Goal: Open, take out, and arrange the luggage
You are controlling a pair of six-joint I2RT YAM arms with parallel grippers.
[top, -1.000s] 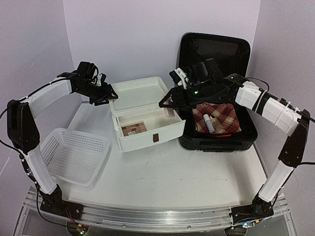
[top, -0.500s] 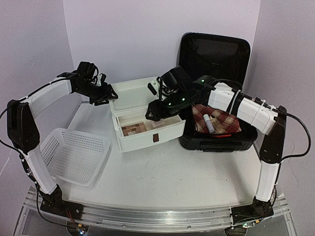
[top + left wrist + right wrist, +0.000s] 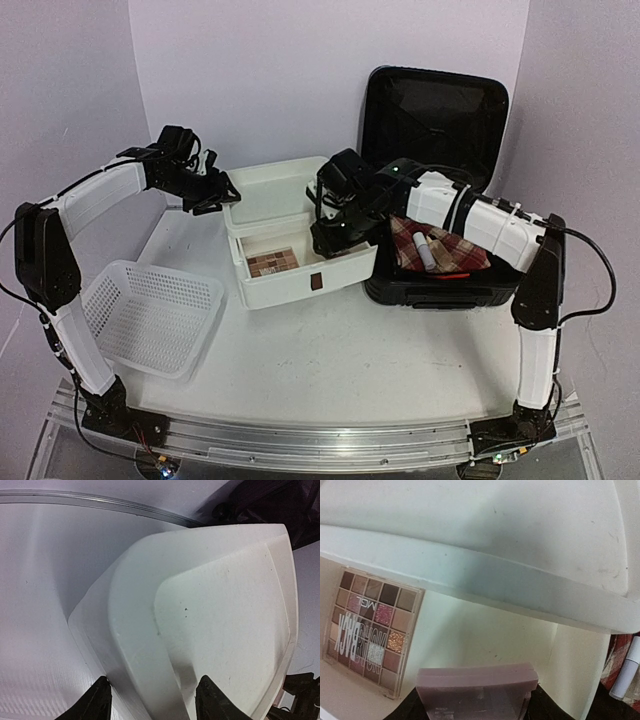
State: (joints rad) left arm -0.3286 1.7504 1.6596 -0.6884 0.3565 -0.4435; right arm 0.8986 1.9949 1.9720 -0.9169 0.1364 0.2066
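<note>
The luggage [image 3: 440,288] is a big black hard-shell suitcase at the back right, lid [image 3: 435,105] standing open. A plaid cloth [image 3: 455,245] and a white tube [image 3: 425,252] lie inside it. My right gripper [image 3: 331,237] is shut on a flat mauve case [image 3: 477,687] and holds it over the pulled-out drawer of the white drawer box [image 3: 270,192], next to an eyeshadow palette [image 3: 370,630]. My left gripper [image 3: 222,195] is open, its fingertips either side of the box's top left rim [image 3: 140,645].
A white perforated basket [image 3: 150,310] stands at the front left. The drawer's front wall [image 3: 300,285] faces the table's middle, close beside the suitcase base. The white tube also shows at the right edge of the right wrist view [image 3: 627,670].
My right arm has moved down over the open drawer, carrying the mauve case. The left arm has not moved.
</note>
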